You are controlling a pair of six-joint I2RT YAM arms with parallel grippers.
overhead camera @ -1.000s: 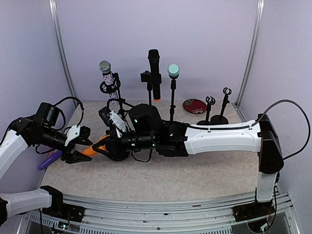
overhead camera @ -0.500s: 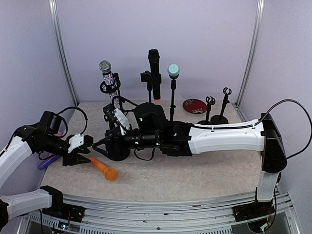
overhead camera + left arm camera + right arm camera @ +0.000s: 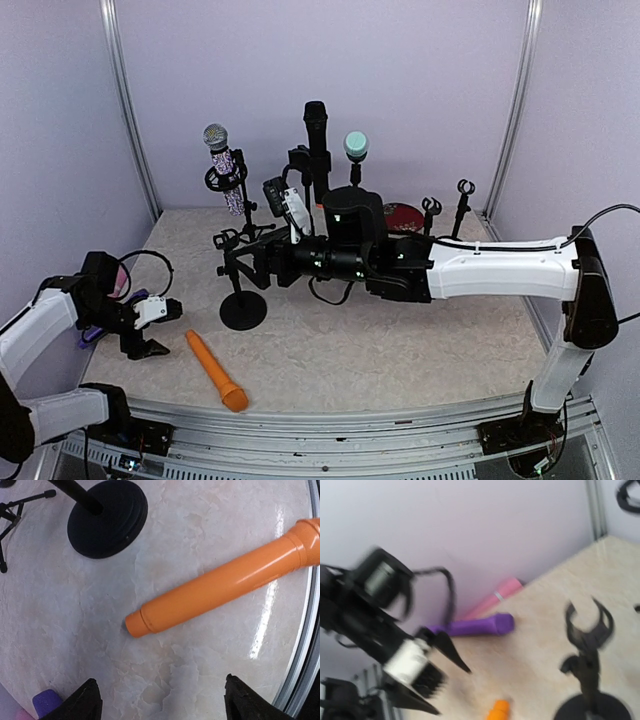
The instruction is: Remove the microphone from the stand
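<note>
Your left arm lies low and folded at the table's left edge, the left gripper facing the orange microphone, which lies flat on the table, off the stand and near its base; your right arm stretches across, the right gripper by the stand's top. The left wrist view adds that the left claw is spread wide around nothing. The blurred right wrist view adds the stand's empty clip and a purple microphone beside a pink microphone. You cannot tell how wide the right claw stands.
</note>
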